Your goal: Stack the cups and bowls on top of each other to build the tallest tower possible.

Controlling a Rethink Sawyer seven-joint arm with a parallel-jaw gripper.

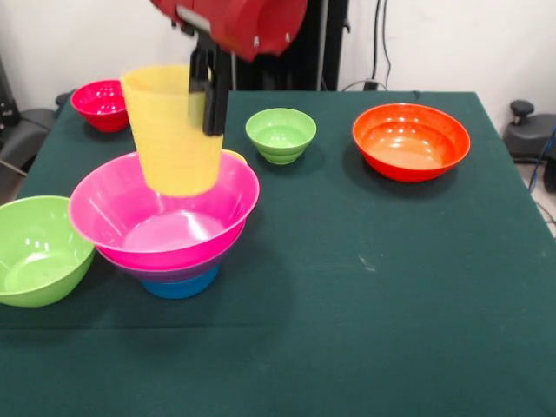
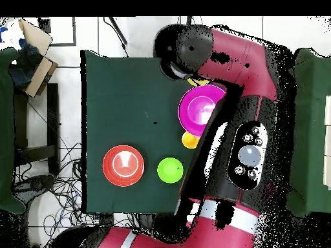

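My gripper [image 1: 206, 122] is shut on the rim of a pale yellow ribbed cup [image 1: 172, 130]. One black finger shows on the cup's outside, and the cup hangs upright just above the big pink bowl [image 1: 165, 221]. That pink bowl tops the tower, over a purple bowl [image 1: 165, 270] and a blue piece [image 1: 181, 285] at the bottom. An orange-yellow cup [image 1: 234, 157] peeks out behind the pink bowl. In the overhead view the arm hides the gripper; the pink bowl [image 2: 202, 108] and the orange-yellow cup [image 2: 191, 139] show beside it.
A big lime green bowl [image 1: 35, 252] sits at the left table edge beside the tower. A small red bowl [image 1: 102, 104] is at the far left, a small green bowl [image 1: 281, 135] mid-back, and an orange bowl [image 1: 410, 141] back right. The table [image 1: 373, 287] has a dark green cloth.
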